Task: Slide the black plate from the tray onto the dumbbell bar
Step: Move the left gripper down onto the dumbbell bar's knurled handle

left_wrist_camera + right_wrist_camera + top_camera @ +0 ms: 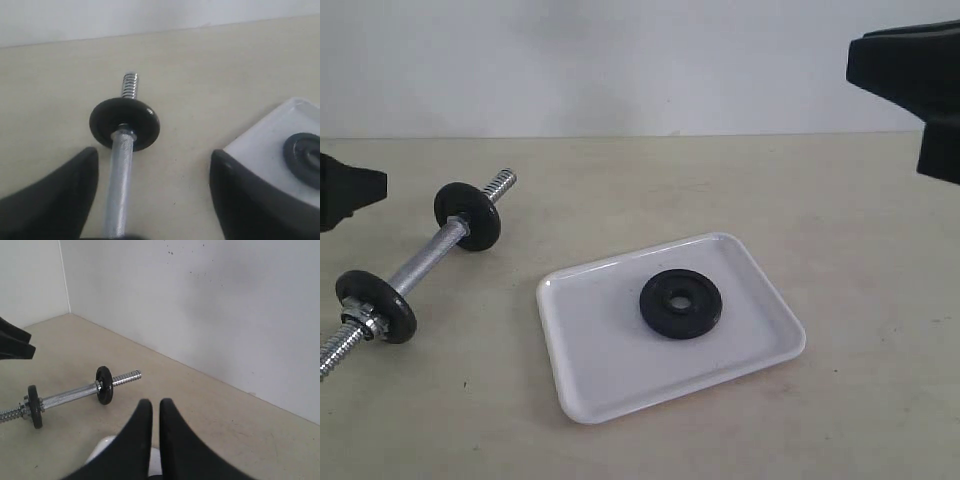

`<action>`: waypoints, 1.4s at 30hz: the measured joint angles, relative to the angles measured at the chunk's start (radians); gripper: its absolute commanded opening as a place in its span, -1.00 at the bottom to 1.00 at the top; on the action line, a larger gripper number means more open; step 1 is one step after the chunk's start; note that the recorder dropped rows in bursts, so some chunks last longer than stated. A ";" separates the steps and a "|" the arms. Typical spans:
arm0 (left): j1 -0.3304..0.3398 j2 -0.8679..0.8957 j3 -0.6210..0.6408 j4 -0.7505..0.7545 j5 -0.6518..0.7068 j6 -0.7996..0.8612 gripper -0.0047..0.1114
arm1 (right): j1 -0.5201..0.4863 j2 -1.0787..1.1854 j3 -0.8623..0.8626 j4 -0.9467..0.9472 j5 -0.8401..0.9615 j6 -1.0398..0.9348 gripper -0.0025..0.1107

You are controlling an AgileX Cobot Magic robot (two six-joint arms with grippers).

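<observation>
The black plate lies flat in the middle of the white tray, right of centre on the table. Left of the tray lies the dumbbell bar, with one black disc near its far threaded end and another near its close end. My left gripper is open well above the bar, whose smooth middle shows between the fingers, touching neither. In the exterior view that gripper shows only at the left edge. My right gripper is shut and empty, high over the tray's far right side.
The beige table meets a white wall at the back. The left wrist view shows a corner of the tray with the plate beside one finger. The right arm's black body hangs at the exterior view's upper right.
</observation>
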 measured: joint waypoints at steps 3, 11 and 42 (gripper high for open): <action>0.000 0.088 0.000 0.000 0.012 0.036 0.14 | 0.000 0.000 0.000 0.000 0.000 0.013 -0.89; 0.000 0.328 -0.085 0.000 0.050 0.045 0.14 | 0.000 0.000 0.000 0.000 -0.021 0.018 -0.89; -0.179 0.612 -0.286 0.002 0.347 0.098 0.11 | 0.000 0.000 0.000 0.000 -0.043 -0.008 -0.89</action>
